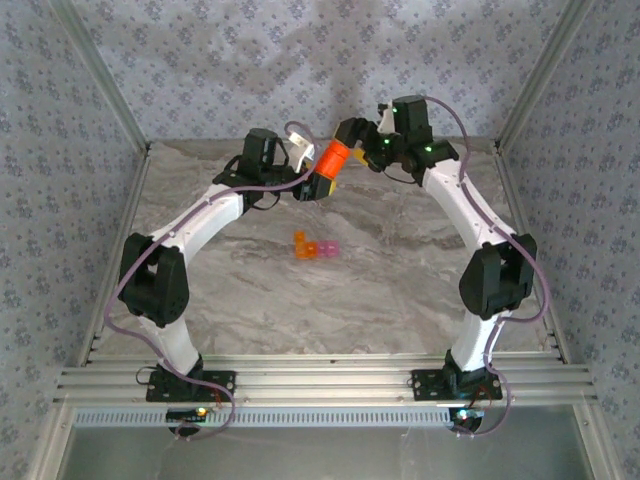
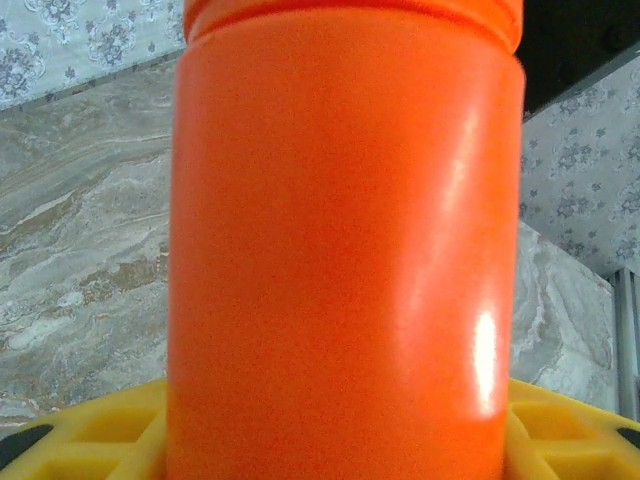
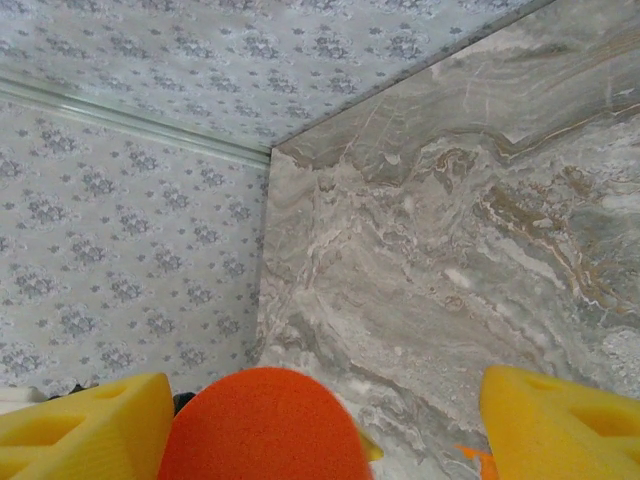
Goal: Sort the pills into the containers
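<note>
Orange-pink containers [image 1: 315, 247] lie well apart from left gripper [image 1: 322, 184] clamping bottle [image 1: 333, 160], right gripper [image 1: 352, 148] wide.

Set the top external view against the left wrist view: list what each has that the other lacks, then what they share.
Top external: two joined translucent plastic cube containers, one orange and one pink, lying mid-way on the grey marbled tabletop; the right end effector at the cap end of the tall orange cylindrical plastic bottle.
Left wrist: that bottle's glossy wall close up, its cap rim at the top, yellow fingers on either side.
Both: the bottle gripped by the left end effector, and the tabletop.
</note>
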Controlling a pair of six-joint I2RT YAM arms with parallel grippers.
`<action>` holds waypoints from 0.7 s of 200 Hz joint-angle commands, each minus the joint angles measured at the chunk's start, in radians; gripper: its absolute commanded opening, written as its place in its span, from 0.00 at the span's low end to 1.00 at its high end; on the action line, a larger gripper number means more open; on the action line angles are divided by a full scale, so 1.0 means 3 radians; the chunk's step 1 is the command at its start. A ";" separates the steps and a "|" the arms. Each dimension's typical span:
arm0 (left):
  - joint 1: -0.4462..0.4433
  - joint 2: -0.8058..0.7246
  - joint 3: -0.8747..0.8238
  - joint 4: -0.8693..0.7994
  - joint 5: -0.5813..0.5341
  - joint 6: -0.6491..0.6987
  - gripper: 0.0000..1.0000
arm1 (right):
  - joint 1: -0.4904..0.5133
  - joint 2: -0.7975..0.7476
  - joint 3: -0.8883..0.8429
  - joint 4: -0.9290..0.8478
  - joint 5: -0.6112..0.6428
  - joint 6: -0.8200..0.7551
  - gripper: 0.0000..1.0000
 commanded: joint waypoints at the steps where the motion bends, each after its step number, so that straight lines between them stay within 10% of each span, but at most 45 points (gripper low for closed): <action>1: -0.0018 -0.0077 0.0111 0.0024 0.0055 0.0087 0.00 | 0.0021 -0.0053 0.0112 -0.0143 0.0126 0.0052 0.82; 106: -0.0018 -0.0046 0.0148 -0.0017 0.0076 0.0119 0.00 | 0.0171 0.0027 0.0188 -0.0108 0.0056 0.0057 0.75; 140: -0.0018 -0.0031 0.0175 -0.0002 0.0071 0.0103 0.00 | 0.0167 0.0023 0.0178 -0.0117 -0.0019 0.0003 0.56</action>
